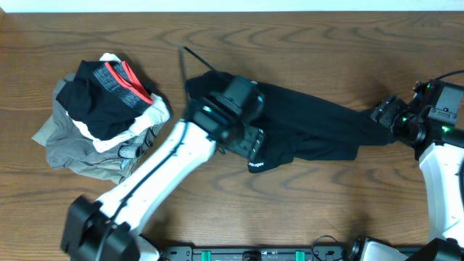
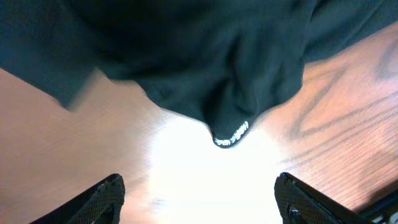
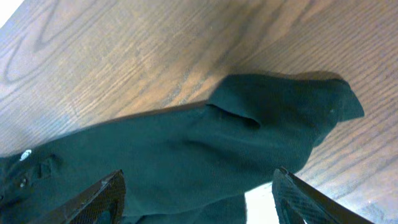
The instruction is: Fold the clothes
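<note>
The black garment [image 1: 312, 127] lies rumpled across the middle of the tabletop [image 1: 326, 217], with 1 end stretching to the right. A fold bearing small white lettering [image 2: 231, 135] points toward the near edge. The left tool [image 2: 199, 190] hangs over the garment's left part, its 2 fingers spread wide and grasping nothing. The right tool [image 3: 199, 190] is over the garment's right end, likewise released and empty. A pile of clothes [image 1: 101, 116] sits well apart at the left.
</note>
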